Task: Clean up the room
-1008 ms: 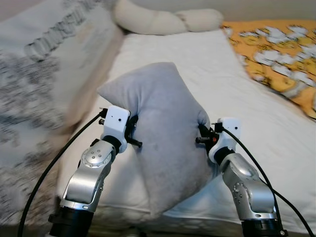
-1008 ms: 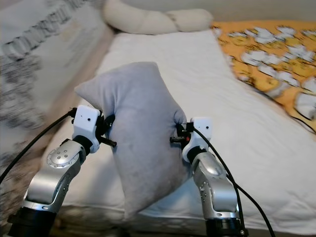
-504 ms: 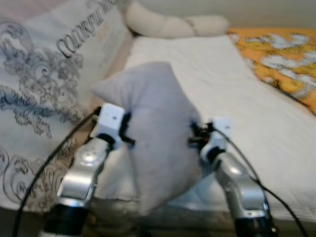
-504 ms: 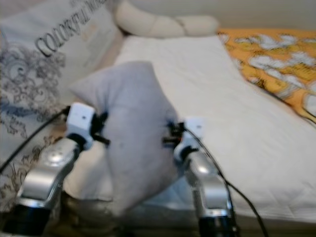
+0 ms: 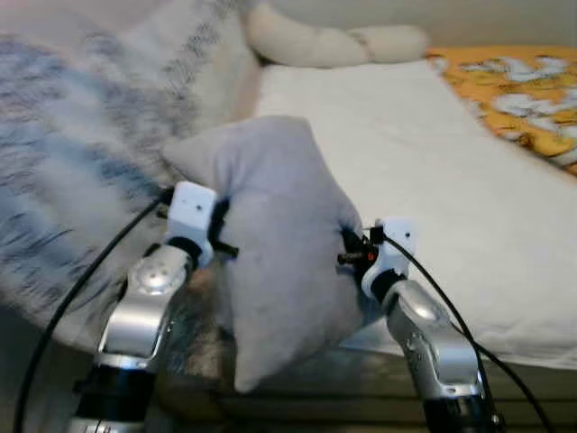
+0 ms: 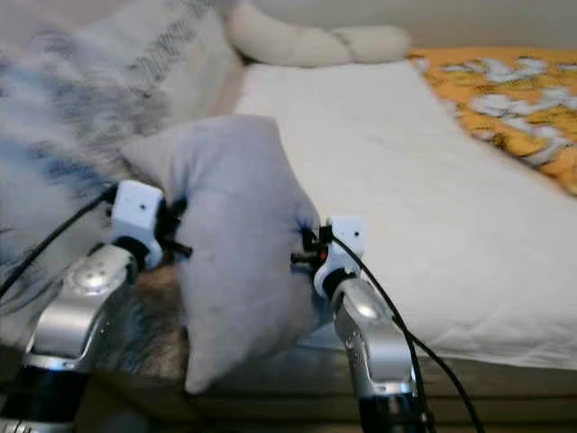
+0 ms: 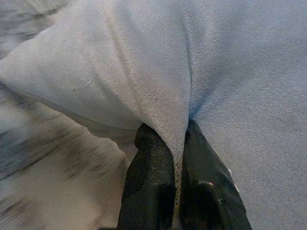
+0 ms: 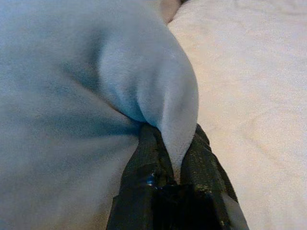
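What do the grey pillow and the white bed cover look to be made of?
The grey pillow, pinched by the left gripper and right gripper, looks like soft plush or suede-like fabric: matte, finely napped, folding easily between the jaws. The white bed cover seems a matte woven or lightly quilted cloth with a faint texture; the blur leaves it open.

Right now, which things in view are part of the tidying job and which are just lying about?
In hand:
- grey pillow, held up at the edge of the bed
- left gripper, pinching a fold of it
- right gripper, pinching another fold

Lying about:
- patterned cushion, blurred
- cream knotted bolster
- orange patterned blanket
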Available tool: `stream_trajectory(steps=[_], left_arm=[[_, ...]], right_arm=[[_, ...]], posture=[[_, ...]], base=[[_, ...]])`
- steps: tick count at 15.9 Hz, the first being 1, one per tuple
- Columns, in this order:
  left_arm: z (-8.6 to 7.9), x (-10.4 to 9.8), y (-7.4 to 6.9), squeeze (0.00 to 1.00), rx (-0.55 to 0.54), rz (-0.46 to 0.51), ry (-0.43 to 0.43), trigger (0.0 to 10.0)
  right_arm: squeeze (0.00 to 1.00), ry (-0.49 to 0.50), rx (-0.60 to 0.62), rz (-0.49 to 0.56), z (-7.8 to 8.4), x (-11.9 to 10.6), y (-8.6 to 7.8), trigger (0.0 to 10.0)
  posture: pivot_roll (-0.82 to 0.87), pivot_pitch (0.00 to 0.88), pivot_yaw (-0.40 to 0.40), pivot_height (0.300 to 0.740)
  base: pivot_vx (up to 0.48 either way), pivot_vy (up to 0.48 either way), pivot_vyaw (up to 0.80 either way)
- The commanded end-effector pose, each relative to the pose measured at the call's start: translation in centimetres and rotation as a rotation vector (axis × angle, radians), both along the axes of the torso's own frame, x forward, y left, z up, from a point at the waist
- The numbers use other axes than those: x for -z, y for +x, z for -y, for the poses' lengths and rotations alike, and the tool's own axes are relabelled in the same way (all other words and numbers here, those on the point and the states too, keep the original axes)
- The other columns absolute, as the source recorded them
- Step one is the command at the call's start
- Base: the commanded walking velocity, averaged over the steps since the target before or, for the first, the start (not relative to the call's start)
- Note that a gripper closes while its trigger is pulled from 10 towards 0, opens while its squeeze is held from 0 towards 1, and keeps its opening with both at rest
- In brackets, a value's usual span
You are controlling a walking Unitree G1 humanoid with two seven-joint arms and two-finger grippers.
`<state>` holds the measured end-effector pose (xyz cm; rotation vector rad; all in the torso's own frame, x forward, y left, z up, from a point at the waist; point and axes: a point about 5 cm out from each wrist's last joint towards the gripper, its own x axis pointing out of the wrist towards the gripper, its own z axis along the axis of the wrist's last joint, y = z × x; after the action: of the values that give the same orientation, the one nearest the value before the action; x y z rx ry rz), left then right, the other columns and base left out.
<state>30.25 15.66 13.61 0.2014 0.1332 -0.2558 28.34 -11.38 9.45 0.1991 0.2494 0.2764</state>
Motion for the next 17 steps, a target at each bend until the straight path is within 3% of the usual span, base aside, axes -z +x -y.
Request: stream_trajectory(steps=[1, 8, 16, 17], left_arm=[[0.73, -0.57, 0.13, 0.00, 0.025, 0.028, 0.006, 10.0], [1.09, -1.09, 0.57, 0.00, 0.059, 0.044, -0.009, 10.0], [0.65, -1.20, 0.60, 0.00, 0.040, 0.047, -0.004, 10.0], [0.62, -1.17, 0.55, 0.00, 0.040, 0.046, -0.002, 10.0]], right_arm=[[0.00, 0.001, 0.028, 0.026, 0.72, -0.82, 0.39, 10.0], [0.00, 0.024, 0.026, 0.004, 0.92, -0.74, 0.43, 10.0], [0.00, -0.007, 0.001, 0.009, 0.95, -0.71, 0.40, 10.0], [0.00, -0.048, -0.042, 0.023, 0.69, -0.77, 0.35, 10.0]], posture=[[0.03, 0.000, 0.063, 0.740], [0.03, 0.000, 0.063, 0.740], [0.04, 0.000, 0.057, 0.740], [0.04, 0.000, 0.054, 0.740]], base=[[0.000, 0.000, 0.00], [0.205, 0.000, 0.00], [0.305, 0.000, -0.05], [0.304, 0.000, 0.00]])
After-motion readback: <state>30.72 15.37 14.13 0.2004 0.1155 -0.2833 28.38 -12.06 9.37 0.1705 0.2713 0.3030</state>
